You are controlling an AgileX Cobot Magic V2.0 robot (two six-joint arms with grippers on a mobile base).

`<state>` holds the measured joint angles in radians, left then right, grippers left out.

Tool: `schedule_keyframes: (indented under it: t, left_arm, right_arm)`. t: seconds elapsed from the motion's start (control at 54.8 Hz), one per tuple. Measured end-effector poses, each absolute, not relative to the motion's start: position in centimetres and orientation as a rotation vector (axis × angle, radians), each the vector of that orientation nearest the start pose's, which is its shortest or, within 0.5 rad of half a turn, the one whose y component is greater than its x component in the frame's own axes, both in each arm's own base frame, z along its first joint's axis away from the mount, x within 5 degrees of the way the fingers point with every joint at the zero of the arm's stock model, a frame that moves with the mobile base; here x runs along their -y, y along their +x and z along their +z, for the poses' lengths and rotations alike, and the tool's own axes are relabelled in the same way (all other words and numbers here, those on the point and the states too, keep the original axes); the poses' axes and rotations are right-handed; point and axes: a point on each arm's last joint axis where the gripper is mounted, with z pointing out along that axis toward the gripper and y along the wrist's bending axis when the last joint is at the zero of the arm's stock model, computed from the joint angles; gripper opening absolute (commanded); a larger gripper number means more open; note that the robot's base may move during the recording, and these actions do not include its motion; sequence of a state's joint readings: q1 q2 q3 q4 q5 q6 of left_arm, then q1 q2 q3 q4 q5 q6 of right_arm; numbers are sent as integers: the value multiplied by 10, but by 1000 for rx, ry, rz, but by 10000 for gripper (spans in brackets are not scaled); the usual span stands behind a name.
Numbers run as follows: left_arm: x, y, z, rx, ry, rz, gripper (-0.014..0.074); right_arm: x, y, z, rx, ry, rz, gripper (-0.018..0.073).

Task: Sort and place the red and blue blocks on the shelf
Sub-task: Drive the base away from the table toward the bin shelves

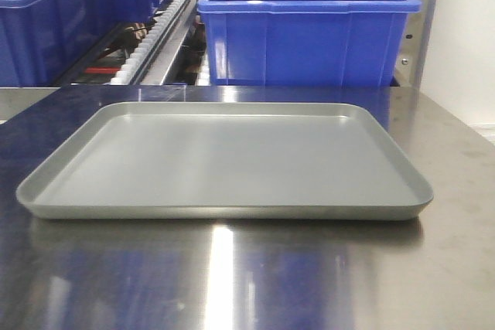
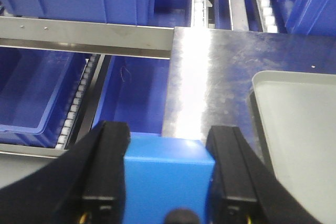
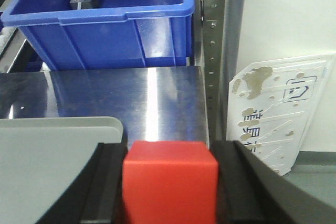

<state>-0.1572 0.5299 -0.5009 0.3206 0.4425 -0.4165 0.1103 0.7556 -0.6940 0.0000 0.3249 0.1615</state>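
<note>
While the blue block (image 2: 168, 182) is clamped between the jaws of the left gripper (image 2: 169, 150) by the left edge of the steel table (image 1: 232, 276), the red block (image 3: 170, 182) is held the same way in the right gripper (image 3: 170, 153) near the table's right edge. Between them the grey tray (image 1: 224, 210) is seen lying on the table. Ahead, the way is bounded by the shelf (image 2: 84, 38) with its front rail, white roller tracks (image 1: 155, 36) and large blue bins (image 1: 309, 28); a white placard (image 3: 278, 114) is propped at the right.

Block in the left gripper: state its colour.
Mid-blue. The blue block shows best in the left wrist view.
</note>
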Motion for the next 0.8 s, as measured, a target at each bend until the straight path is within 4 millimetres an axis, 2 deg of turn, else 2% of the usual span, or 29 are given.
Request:
schedule_keyframes:
  t: [0.803]
  left_arm:
    - [5,110,303,-1931,-59,-57,80]
  right_arm:
    - [-17,157,346,-1874,48,187,58]
